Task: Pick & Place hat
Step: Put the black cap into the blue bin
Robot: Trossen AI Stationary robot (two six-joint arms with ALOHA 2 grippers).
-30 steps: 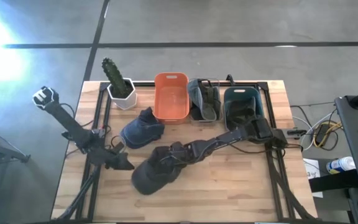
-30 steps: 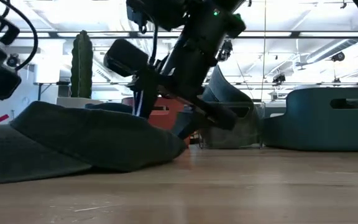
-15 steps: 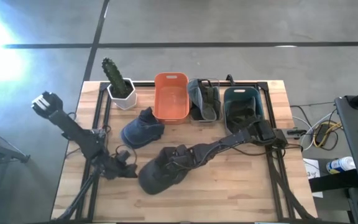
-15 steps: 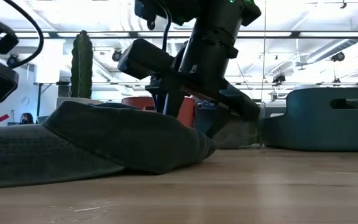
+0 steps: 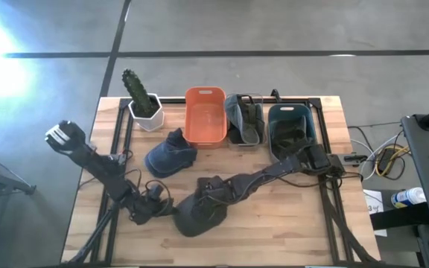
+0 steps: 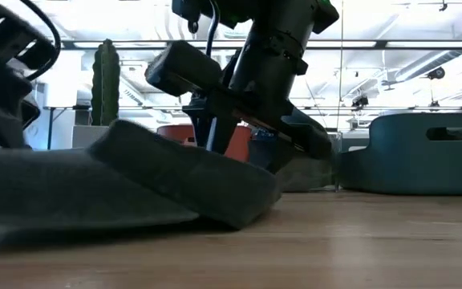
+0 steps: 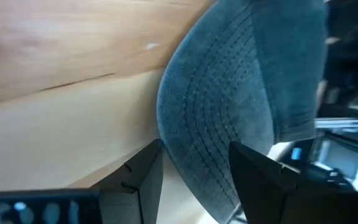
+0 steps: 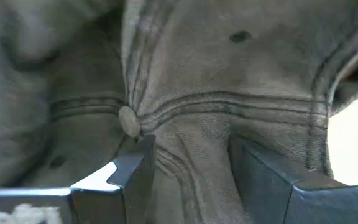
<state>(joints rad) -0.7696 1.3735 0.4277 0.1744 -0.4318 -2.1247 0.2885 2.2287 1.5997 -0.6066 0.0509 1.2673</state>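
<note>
A dark grey cap (image 5: 199, 216) lies on the wooden table near its near edge, brim (image 7: 216, 106) toward the left arm. My right gripper (image 5: 213, 193) reaches in from the right and is part open on the cap's crown; the low view shows it standing over the cap (image 6: 135, 189). My left gripper (image 5: 161, 207) sits low at the cap's left side, open, with the brim's edge between its fingers (image 7: 135, 180). A second, blue cap (image 5: 168, 155) rests on the table farther back. My right gripper (image 8: 194, 180) has its two fingers apart on the crown's cloth (image 8: 191, 134), right beside the top button (image 8: 128, 120). It comes slanting down from the table's right. The cap's rim and brim stay on the table. My left gripper (image 7: 194, 180) has the brim's edge (image 7: 185, 155) between its open fingers; whether they touch it I cannot tell.
Along the far edge stand a potted cactus (image 5: 140, 97), an orange bin (image 5: 205, 115), a bin holding another cap (image 5: 244, 119) and a teal bin (image 5: 289, 126). Cables lie off the table's right side (image 5: 382, 160). Bare wood shows at the near right (image 5: 289, 223).
My right gripper has moved toward the near edge and a little to the right, sliding the dark cap along the table with it. My left gripper has moved right and toward the near edge, up to the cap's brim.
</note>
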